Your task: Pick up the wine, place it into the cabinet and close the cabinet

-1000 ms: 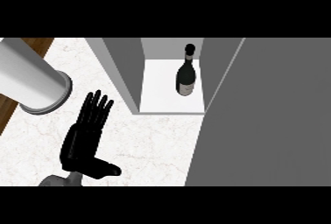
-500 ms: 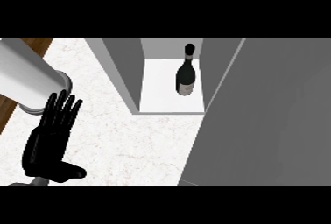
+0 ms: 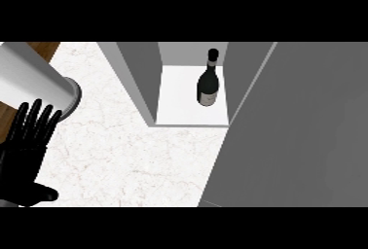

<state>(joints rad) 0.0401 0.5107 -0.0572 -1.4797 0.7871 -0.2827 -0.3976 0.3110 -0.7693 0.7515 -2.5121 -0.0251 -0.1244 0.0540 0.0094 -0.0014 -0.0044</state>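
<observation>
The dark wine bottle stands upright on the white shelf inside the cabinet, towards the shelf's right side. The cabinet's wide grey door hangs open and fills the right part of the view. My left hand shows at the lower left over the counter's edge, open with straight fingers pointing up, holding nothing and far from the bottle. My right hand shows nowhere.
A large grey cylinder lies at the upper left, just above the left hand's fingertips. The white marble counter spreads between the hand and the cabinet. The cabinet's grey left wall stands left of the shelf.
My left hand has slid leftward across the counter to the view's left edge, staying open. The bottle has not moved, but the cabinet door has swung slightly.
</observation>
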